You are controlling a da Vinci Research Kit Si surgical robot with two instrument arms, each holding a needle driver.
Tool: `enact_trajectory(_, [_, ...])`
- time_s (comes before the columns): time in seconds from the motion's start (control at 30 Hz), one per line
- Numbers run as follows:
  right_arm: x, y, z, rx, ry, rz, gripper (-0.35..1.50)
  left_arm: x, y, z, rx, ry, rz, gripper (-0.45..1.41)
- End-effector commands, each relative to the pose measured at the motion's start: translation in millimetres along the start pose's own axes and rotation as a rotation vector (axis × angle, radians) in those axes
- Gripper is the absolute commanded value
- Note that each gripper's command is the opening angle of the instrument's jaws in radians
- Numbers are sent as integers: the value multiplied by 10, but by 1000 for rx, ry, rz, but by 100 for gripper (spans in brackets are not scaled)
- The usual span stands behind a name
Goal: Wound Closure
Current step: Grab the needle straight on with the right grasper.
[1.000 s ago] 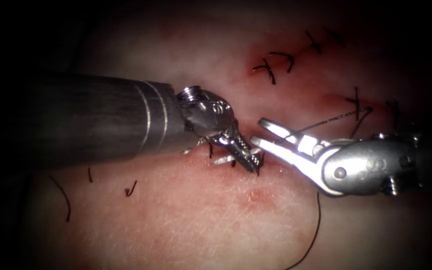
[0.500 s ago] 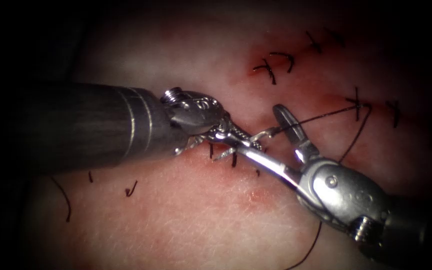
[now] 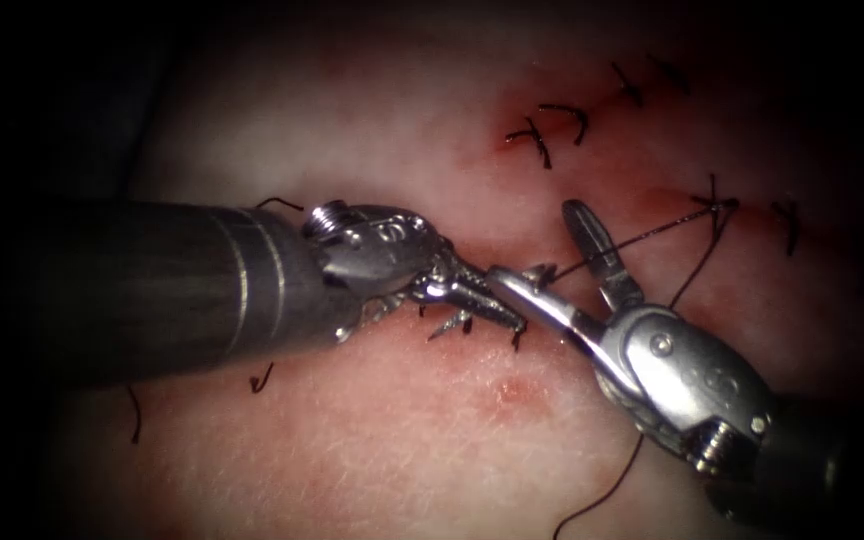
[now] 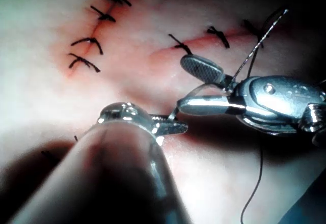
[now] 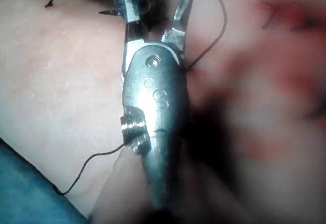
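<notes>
Holding the needle (image 3: 539, 271) by one end in my left tool (image 3: 494, 308), jaws clamped, apparently clear of the tissue (image 3: 402, 430), frame centre. My right tool (image 3: 537, 243), from 4 o'clock, gapes around it, gripping nothing. Risk: a skewed bite twists the needle, and the thread (image 3: 642, 236) running to 2 o'clock snags.

A surgical training lab — a slab of pale tissue (image 3: 372, 440) is lying under the endoscope light, rows of dark stitches (image 3: 552, 125) running beside its cut (image 3: 512, 255), steel robotic instruments working over it.
</notes>
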Motion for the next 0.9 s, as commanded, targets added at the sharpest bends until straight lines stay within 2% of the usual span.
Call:
enact_trajectory(0.03, [-7, -9, 2, -3, 6, 3, 90, -1, -6, 8, -1, 5, 5, -45])
enact_trajectory(0.13, [-6, -14, 1, -8, 12, 4, 75, -2, -6, 9, 1, 11, 6, -45])
enact_trajectory(0.17, [-5, -14, 1, -6, 16, 5, 56, -2, -5, 9, 1, 11, 6, -45])
enact_trajectory(0.23, [-5, -16, 0, 7, 22, 4, -35, -4, -4, 10, 3, 10, 13, -45])
enact_trajectory(0.57, [5, -15, 1, 3, 17, 9, -35, -9, -1, 13, 10, 8, 23, -45])
enact_trajectory(0.67, [5, -14, 1, 2, 14, -4, -35, -11, 2, 14, 52, 3, 22, -43])
enact_trajectory(0.73, [4, -12, 2, 5, 3, -25, -35, -12, 4, 15, 75, 3, 18, 7])
enact_trajectory(0.77, [3, -11, 2, 11, -3, -46, -35, -13, 5, 16, 82, 9, 16, 21])
enact_trajectory(0.8, [2, -9, 1, 18, -2, -53, -35, -14, 7, 17, 90, 14, 14, 59])
enact_trajectory(0.87, [0, -3, -1, 30, -8, -93, -35, -17, 9, 21, 103, 20, 1, 100])
enact_trajectory(0.9, [-1, -1, -2, 37, -11, -113, -35, -20, 11, 24, 111, 20, 2, 113])
